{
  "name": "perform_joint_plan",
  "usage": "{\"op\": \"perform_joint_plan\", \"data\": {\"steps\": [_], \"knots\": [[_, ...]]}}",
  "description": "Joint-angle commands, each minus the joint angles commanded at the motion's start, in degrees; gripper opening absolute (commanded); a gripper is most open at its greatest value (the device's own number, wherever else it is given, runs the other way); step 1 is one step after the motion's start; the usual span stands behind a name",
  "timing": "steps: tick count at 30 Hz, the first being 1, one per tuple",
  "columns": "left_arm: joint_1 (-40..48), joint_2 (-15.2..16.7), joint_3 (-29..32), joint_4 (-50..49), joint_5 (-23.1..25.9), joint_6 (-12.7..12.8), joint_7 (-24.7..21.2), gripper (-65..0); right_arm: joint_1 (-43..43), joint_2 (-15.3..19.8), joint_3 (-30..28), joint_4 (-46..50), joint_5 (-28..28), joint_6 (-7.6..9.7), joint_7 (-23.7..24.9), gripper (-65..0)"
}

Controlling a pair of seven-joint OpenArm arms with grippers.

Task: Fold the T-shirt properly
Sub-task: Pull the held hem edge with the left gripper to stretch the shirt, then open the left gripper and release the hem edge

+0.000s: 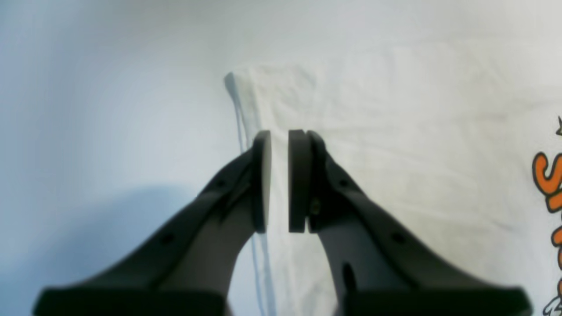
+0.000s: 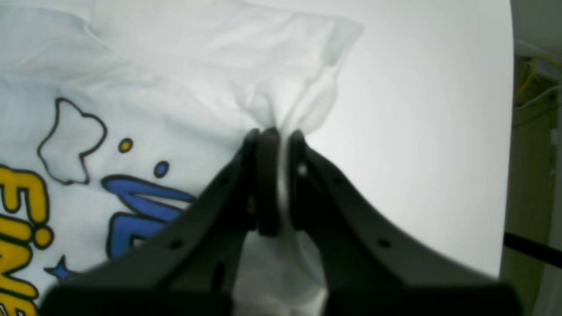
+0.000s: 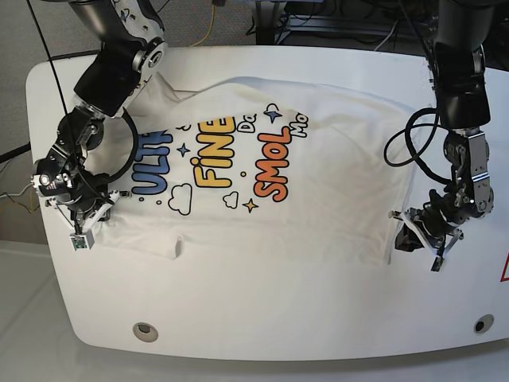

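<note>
The T-shirt (image 3: 318,183) reads "FINE" and "SMOL". The right gripper (image 2: 278,136) pinches its cloth near the table's (image 3: 262,318) edge. The left gripper (image 1: 279,140) stands slightly parted, holding nothing

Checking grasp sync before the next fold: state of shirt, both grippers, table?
T-shirt: spread print-up on the table, partly folded; one edge bunched and lifted where the right gripper holds it.
Right gripper: shut on T-shirt fabric.
Left gripper: open, narrow gap between the pads, nothing pinched, over the shirt's edge.
Table: white, shirt lying on it.
</note>
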Motion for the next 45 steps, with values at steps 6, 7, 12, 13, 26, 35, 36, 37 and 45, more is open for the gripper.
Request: {"op": "perform_joint_plan", "data": {"steps": [6,7,12,13,26,35,36,37,45], "knots": [[0.0,-0.1,-1.0,-1.1,0.0,0.0,-0.2,-59.4,-0.4,-1.1,-0.1,0.0,-0.3,0.00,0.1,-62.7],[0.0,-0.1,-1.5,-1.5,0.0,0.0,-0.2,-59.0,-0.5,-1.2,-0.1,0.0,-0.3,0.00,0.2,-62.7],[-0.1,-0.1,-4.2,-3.2,0.0,-0.3,-0.2,-44.5,-0.5,-1.6,-0.4,0.1,-0.3,0.00,0.2,-62.7],[-0.2,-0.1,-4.6,-3.3,0.0,-0.3,-0.2,-39.6,-0.5,-1.6,-1.2,0.0,0.0,0.00,0.2,-62.7],[-0.3,0.3,-4.7,-6.1,-0.4,-3.3,-4.2,-17.6,-0.8,-1.7,-3.9,0.3,0.2,0.00,0.2,-62.7],[-4.5,0.4,-4.7,-21.0,-0.4,-7.1,-8.9,-17.6,-0.8,-1.7,-3.9,0.1,0.2,0.00,0.2,-62.7],[-4.7,0.4,-4.7,-22.1,-0.4,-7.1,-9.4,-17.6,-0.8,-1.7,-3.9,0.1,0.2,0.00,0.2,-62.7],[-5.5,0.4,-4.7,-24.4,-0.4,-7.1,-10.5,-17.6,-0.8,-1.6,-3.9,0.1,0.2,0.00,0.2,-62.7],[-6.3,0.4,-4.6,-30.1,-0.1,-7.1,-14.2,-17.6,-0.8,-1.6,-3.9,0.2,0.0,0.00,0.2,-62.7]]}}
